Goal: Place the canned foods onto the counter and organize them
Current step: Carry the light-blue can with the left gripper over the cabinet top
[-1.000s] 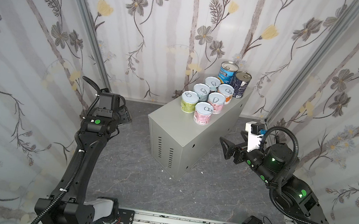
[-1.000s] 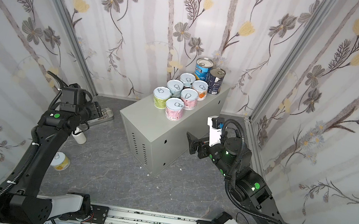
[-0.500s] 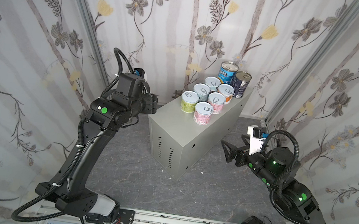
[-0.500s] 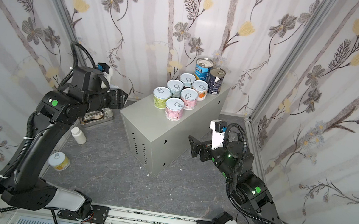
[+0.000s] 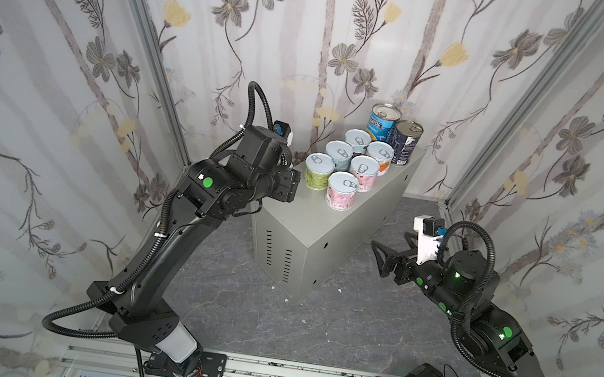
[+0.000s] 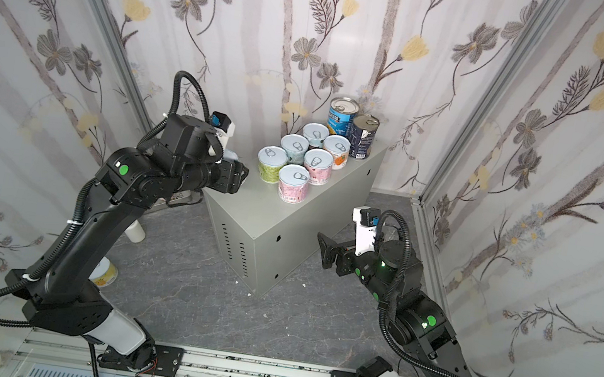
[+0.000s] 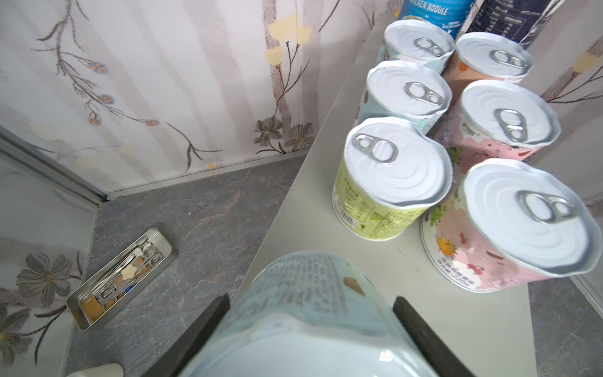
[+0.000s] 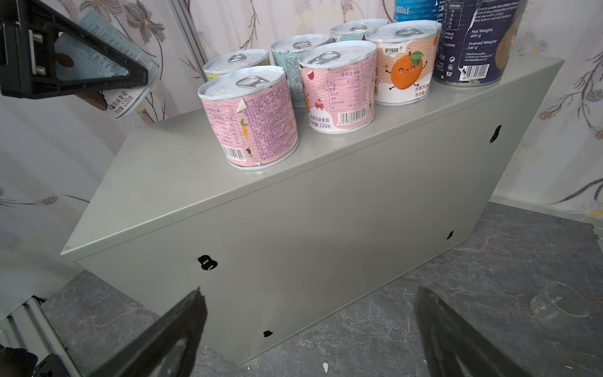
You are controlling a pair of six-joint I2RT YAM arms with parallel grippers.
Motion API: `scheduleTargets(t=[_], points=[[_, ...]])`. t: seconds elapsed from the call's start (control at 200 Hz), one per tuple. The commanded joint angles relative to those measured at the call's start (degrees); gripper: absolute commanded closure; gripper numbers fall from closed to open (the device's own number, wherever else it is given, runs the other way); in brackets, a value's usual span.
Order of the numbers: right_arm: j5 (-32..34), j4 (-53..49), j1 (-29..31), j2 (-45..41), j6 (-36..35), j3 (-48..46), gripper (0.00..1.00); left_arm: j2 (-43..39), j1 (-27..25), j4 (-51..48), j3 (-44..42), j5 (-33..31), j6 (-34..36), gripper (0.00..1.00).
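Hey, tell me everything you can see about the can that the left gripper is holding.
The held can is a short cylinder with a pale blue paper label bearing small print, a barcode and brown blobs; its metal rim looks crinkled. The left gripper is shut on it, with one black finger on each side of its wall. It hangs tilted in the air above the edge of the counter at its bare end, apart from the green-labelled can and touching nothing else.

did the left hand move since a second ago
Yes. The left hand, shut on a pale blue can, has risen and swung right, from well clear of the counter to its top's left edge.
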Motion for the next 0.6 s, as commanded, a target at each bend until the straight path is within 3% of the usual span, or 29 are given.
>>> scheduleTargets(t=[0.0, 0.275, 0.595], points=[[-0.4, 1.5, 0.1, 0.1, 0.5, -0.7, 0.0, 1.4, -1.7, 1.6, 2.0, -1.2, 1.3, 0.41], [-0.8, 2.2, 0.1, 0.8, 0.5, -2.0, 0.0, 3.9, -4.6, 0.8, 3.3, -3.4, 1.4, 0.41], [-1.2, 2.6, 0.0, 0.7, 0.5, -2.4, 0.0, 4.5, -4.3, -0.6, 1.5, -8.4, 0.6, 0.39]])
